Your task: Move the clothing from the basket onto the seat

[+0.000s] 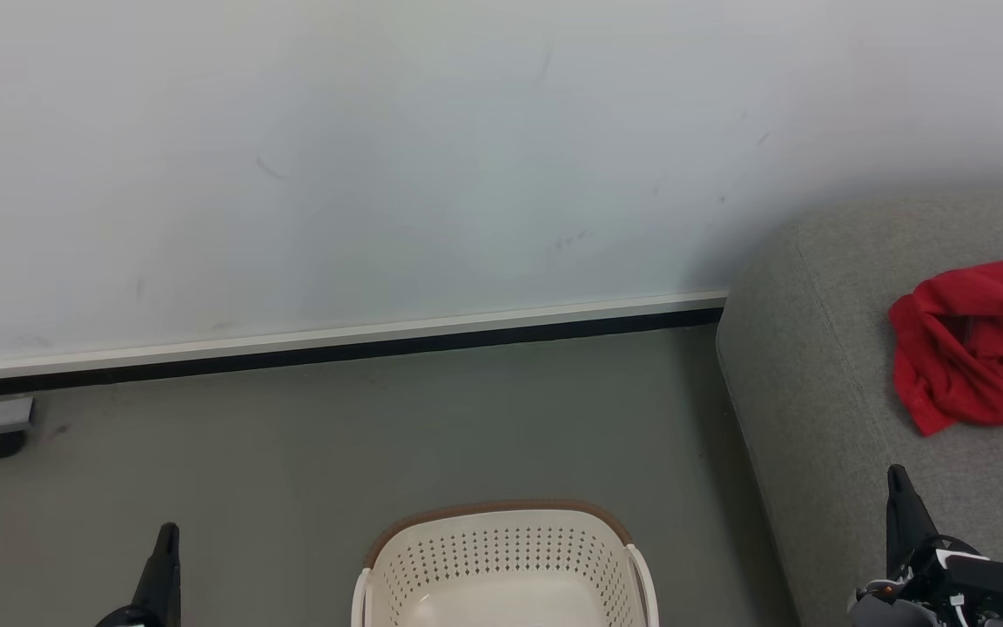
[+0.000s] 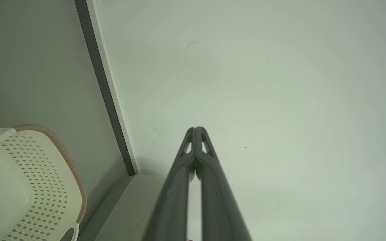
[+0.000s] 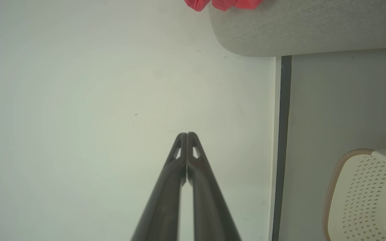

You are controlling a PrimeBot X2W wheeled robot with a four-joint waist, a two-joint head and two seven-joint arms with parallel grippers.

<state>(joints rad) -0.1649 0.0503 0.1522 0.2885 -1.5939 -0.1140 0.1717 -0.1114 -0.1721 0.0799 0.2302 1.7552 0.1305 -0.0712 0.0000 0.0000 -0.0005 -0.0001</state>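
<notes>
At three o'clock in the head view, the clothing [image 1: 972,348] is seen crumpled on the seat [image 1: 815,392], well apart from the basket [image 1: 501,549] at six. Limp, light fabric is expected; a raised fold would best be pinched. The left hand [image 1: 170,529] and right hand [image 1: 897,472] are clenched, empty.

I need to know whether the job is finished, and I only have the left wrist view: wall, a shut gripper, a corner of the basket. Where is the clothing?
Observer: The clothing lies crumpled on the seat, at the right of the head view.
Operator: Anything left behind?
Observer: The head view looks into the basket. The part it shows holds no red fabric, but the near end is cut off.
Operator: And my other arm?
Observer: The right gripper is shut with nothing in it, pointing at the wall.
</notes>
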